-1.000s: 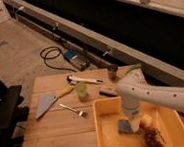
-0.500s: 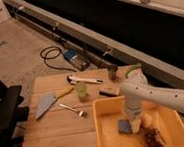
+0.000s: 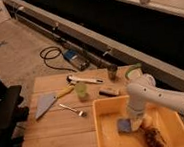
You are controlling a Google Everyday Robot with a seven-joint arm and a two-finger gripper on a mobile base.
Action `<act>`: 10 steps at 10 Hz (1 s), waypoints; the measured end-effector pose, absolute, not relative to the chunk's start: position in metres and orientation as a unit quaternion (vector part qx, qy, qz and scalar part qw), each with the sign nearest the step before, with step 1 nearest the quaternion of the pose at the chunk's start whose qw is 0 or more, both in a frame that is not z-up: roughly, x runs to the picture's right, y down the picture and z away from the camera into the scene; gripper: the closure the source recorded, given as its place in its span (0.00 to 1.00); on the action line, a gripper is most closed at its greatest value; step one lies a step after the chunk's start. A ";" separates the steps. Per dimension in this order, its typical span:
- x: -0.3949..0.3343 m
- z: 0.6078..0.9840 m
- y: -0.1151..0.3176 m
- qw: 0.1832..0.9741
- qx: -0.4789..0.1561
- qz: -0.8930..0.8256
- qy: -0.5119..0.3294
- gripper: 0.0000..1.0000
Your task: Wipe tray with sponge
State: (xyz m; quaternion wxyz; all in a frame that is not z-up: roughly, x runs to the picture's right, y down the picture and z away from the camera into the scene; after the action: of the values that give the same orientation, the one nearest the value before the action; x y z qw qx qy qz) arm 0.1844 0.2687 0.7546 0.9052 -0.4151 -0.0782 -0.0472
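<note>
The white arm's pincer (image 3: 135, 123) was found down inside the shallow yellow plastic tray (image 3: 109, 102), which was set at the right front of the pale wooden worktop (image 3: 53, 138). It was placed right against the small blue rectangular sponge (image 3: 123, 126), which was lying flat on the tray floor near the middle. Whether the pincer was wide, narrow or clamped on the sponge could not be told. The sponge was judged to be light, soft and easily squashed, so it would best be taken across its short width, low and near its centre, lest it be folded or dragged loose while being rubbed. The tray was judged smooth and light, and it might be shifted under a firm push. One sponge and one tray were counted. One brown crumbly lump (image 3: 154, 138) was noted in the tray's near right corner. Outside the tray, one pale green cup (image 3: 81, 91), one metal fork (image 3: 72, 109), one yellow-handled flat scraper (image 3: 47, 101) and one dark cup (image 3: 112, 71) were counted.
</note>
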 end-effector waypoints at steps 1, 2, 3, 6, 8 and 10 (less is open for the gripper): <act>0.182 0.751 0.270 0.906 -0.413 -0.052 -0.081 0.99; 0.182 0.749 0.272 0.906 -0.412 -0.055 -0.082 1.00; 0.180 0.745 0.274 0.906 -0.410 -0.061 -0.084 1.00; 0.185 0.741 0.279 0.906 -0.411 -0.070 -0.077 1.00; 0.194 0.742 0.278 0.906 -0.411 -0.071 -0.067 1.00; 0.201 0.746 0.270 0.909 -0.407 -0.067 -0.061 1.00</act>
State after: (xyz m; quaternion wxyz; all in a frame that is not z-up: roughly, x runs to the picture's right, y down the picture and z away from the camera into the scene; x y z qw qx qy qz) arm 0.2014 0.2704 0.7460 0.9087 -0.4074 -0.0614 -0.0675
